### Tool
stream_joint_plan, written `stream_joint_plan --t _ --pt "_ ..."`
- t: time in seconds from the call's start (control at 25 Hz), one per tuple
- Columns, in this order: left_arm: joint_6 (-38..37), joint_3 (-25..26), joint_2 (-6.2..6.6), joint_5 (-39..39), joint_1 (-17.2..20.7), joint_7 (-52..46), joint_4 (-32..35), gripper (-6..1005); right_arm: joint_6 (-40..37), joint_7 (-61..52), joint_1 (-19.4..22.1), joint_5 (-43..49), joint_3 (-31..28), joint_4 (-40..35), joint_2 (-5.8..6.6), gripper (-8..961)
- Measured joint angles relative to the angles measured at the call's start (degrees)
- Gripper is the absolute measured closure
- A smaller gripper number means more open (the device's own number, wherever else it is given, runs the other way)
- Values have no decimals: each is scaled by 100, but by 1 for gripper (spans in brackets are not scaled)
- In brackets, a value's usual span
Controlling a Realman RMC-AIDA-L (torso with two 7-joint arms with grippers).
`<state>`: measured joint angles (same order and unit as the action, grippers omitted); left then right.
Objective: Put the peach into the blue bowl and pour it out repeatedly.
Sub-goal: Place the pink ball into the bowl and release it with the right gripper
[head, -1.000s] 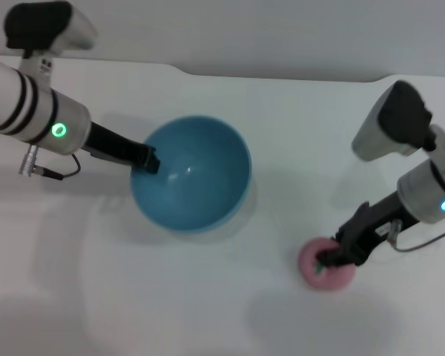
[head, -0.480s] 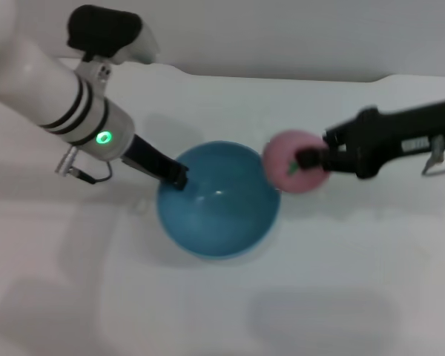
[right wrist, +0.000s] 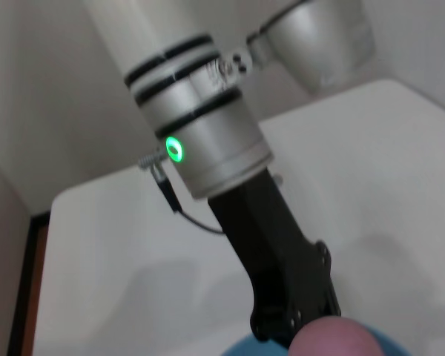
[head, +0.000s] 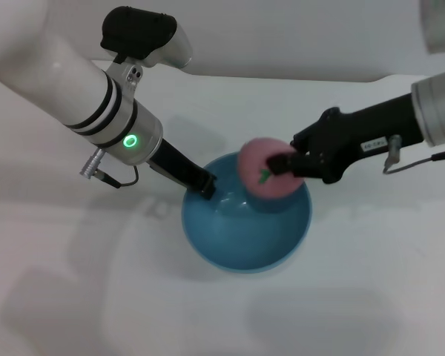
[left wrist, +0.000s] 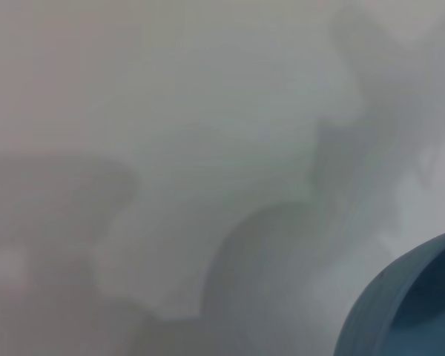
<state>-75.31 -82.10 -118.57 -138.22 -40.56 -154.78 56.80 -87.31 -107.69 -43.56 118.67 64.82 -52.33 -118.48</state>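
Near the desk's middle, right hand (head: 282, 165) pinching the peach (head: 265, 176) over the blue bowl's (head: 246, 248) far-right rim, left hand (head: 206, 187) clamped on its left rim: early release risking a bounce off the rim.

Prob. lab: bare white table (head: 400, 282), plain wall (head: 297, 37).

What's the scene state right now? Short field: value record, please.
peach: pink toy fruit, held above the bowl's far rim, not yet inside
bowl: blue bowl, upright on the white table, nothing inside
right gripper: shut on the peach, reaching in from the right
left gripper: clamped on the bowl's left rim
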Motion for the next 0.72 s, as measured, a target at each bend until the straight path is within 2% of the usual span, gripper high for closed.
stream_joint_plan --t 0.04,0.28,0.48,0.72 --pt "-2 -1 0 13 0 0 8 1000 75 -25 -1 31 144 14 -9 878" --pt "1 -5 3 31 19 0 22 1000 106 -99 14 10 293 -11 -27 784" --pt "49 -8 10 33 39 0 11 1000 92 -273 33 24 259 -39 -23 573" --pt "125 -8 18 34 49 22 -11 1000 68 -306 122 0 140 -143 -28 542"
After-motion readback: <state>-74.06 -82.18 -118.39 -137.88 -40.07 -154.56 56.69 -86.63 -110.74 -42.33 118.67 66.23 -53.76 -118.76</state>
